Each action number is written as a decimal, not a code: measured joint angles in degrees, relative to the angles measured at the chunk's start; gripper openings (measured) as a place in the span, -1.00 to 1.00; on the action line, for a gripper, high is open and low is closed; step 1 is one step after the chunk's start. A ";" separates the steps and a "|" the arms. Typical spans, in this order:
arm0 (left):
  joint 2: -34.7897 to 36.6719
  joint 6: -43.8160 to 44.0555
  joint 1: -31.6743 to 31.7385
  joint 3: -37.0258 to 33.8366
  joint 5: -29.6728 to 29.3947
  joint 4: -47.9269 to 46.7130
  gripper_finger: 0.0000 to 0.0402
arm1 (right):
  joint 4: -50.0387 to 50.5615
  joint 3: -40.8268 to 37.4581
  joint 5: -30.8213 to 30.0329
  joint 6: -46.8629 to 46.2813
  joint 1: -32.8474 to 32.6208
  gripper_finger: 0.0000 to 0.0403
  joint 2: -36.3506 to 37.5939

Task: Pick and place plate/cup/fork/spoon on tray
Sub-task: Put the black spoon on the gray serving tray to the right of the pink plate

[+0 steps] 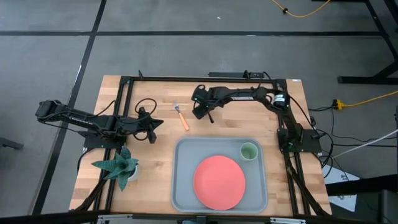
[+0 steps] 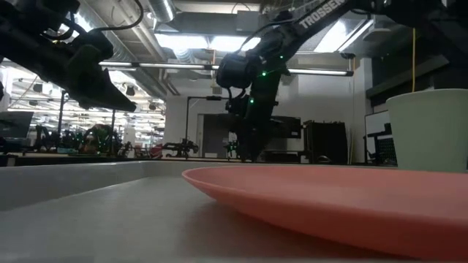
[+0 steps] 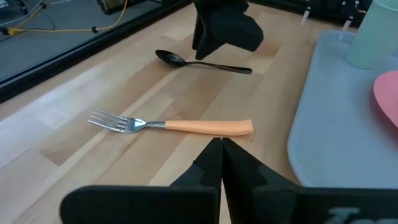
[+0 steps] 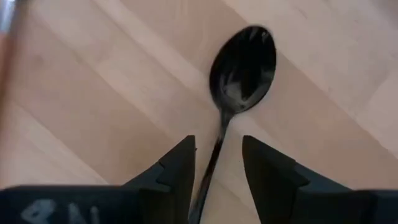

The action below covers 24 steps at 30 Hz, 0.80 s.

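Observation:
The dark spoon (image 4: pixel 242 65) lies flat on the wooden table, its bowl toward the table's far side, as the left wrist view shows (image 3: pixel 202 62). My right gripper (image 4: pixel 217 146) hangs open just above it, pointing steeply down, one finger on either side of the spoon's handle (image 4: pixel 210 168). The orange-handled fork (image 1: pixel 181 116) lies on the table to the left of that gripper. The grey-blue tray (image 1: pixel 183 186) at the near middle carries the pink-red plate (image 1: pixel 219 182) and the light-green cup (image 1: pixel 249 151). My left gripper (image 3: pixel 221 146) waits shut above the table's left part, near the fork's handle end.
A green plant in a white pot (image 1: pixel 118 167) stands at the table's near left corner. Bare wood lies between the fork and the tray's far rim (image 1: pixel 211 140). Black frame rails run along the table's left, right and far sides.

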<state>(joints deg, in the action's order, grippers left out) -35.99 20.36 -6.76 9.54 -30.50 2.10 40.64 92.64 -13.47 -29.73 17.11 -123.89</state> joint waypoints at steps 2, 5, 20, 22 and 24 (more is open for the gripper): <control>0.01 0.01 0.00 0.00 0.00 0.00 -1.00 | 0.27 0.06 1.39 0.01 -0.16 -0.32 -0.92; 0.02 0.00 0.00 0.00 0.00 0.03 -1.00 | -0.16 -0.44 4.32 -0.13 -0.07 -0.32 -2.33; 0.01 0.00 0.00 0.00 -0.04 0.05 -1.00 | 0.44 -0.92 7.71 -1.73 -0.25 -0.61 -2.65; 0.02 0.00 0.00 0.00 -0.04 0.05 -1.00 | 0.71 -0.96 7.58 -1.73 -0.69 -0.74 -2.67; 0.00 0.00 -0.02 0.00 -0.04 0.05 -1.00 | 0.88 -0.99 7.52 -1.57 -1.13 -0.87 -2.67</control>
<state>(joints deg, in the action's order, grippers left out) -35.98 20.36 -6.79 9.54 -30.55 2.15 41.52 91.66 -5.95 -31.30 15.98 -126.56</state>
